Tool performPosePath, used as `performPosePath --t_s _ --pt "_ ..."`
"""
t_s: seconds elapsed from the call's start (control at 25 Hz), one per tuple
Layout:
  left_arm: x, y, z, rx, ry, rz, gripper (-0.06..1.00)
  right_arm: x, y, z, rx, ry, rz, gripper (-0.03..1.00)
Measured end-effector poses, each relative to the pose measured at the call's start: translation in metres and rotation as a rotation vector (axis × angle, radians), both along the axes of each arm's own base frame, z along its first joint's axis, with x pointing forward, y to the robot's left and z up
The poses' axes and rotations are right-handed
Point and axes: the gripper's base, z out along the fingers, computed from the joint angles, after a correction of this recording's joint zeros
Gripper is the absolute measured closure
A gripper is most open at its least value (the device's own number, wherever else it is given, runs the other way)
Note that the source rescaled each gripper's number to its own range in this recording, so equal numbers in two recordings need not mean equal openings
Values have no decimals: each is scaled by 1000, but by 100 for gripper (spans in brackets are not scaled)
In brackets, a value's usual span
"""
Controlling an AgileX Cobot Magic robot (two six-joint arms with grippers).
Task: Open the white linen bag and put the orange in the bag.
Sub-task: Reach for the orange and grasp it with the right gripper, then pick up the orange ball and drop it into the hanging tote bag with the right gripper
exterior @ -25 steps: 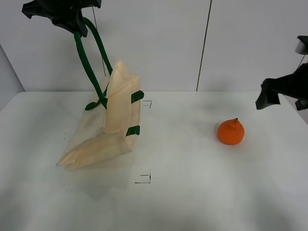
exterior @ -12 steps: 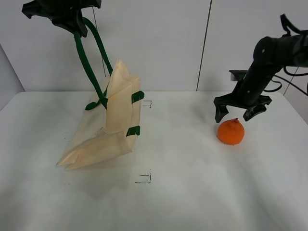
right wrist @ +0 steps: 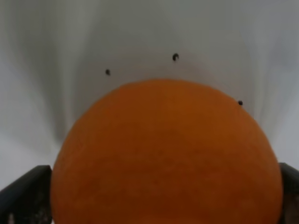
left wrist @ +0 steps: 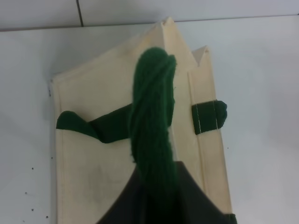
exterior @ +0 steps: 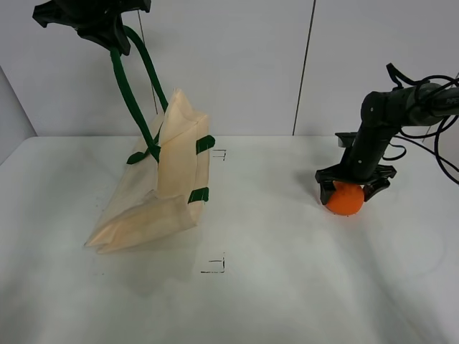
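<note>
The white linen bag [exterior: 176,179] hangs tilted by its dark green handles [exterior: 133,93], its lower corner resting on the table at the left. My left gripper [exterior: 100,25] is shut on the handles high above it. The left wrist view shows the handle [left wrist: 152,121] running down to the bag [left wrist: 93,154]. The orange [exterior: 344,202] sits on the table at the right. My right gripper [exterior: 349,195] is down over it, open, with one finger on each side. In the right wrist view the orange [right wrist: 166,154] fills the frame between the fingers [right wrist: 23,191].
Two small black corner marks lie on the white table [exterior: 287,287], one just right of the bag [exterior: 221,154] and one nearer the front [exterior: 215,266]. The right arm's cables [exterior: 441,143] hang at the far right. A white wall stands behind the table.
My right arm has come in from the far right and lowered its open gripper over the orange. The left gripper and the bag have not moved.
</note>
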Motion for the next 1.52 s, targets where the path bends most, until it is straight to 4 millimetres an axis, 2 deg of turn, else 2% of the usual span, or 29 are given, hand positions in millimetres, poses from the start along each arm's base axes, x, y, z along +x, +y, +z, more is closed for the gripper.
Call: performPosePath --t_s 0.08,0.16,0.2,0.24,0.32,0.4,0.56,0.72,0.88,0.96,1.08,1.32,1.52 --pt "0 0 0 0 0 0 94 2 0 1 1 -20 -2 30" --pt "0 0 0 0 0 0 94 4 0 3 2 -31 -4 75" --pt "0 0 0 0 -1 -1 94 5 1 6 7 -35 -6 90" --pt "-1 0 1 0 -3 -1 94 7 1 10 14 -39 -10 97" --pt "-2 1 3 -2 -8 -1 94 10 3 21 34 -49 -19 96" --pt "-5 2 8 -4 -19 -2 94 17 6 40 65 -94 -30 96" --pt "-9 2 12 -7 -30 -2 94 28 20 108 147 -246 -2 96" --pt "-9 2 13 -8 -31 -3 94 28 58 169 271 -374 68 96" --pt "-9 2 13 -8 -31 -3 94 17 110 193 444 -406 134 96" --pt "-9 2 13 -8 -31 -3 94 10 139 196 511 -405 169 96" --pt "-9 2 13 -8 -31 -3 94 1 176 190 578 -397 210 96" --pt "-9 2 13 -8 -31 -3 94 -6 235 144 621 -322 271 96" --pt "-9 2 13 -8 -31 -3 94 -11 266 111 636 -305 314 96"
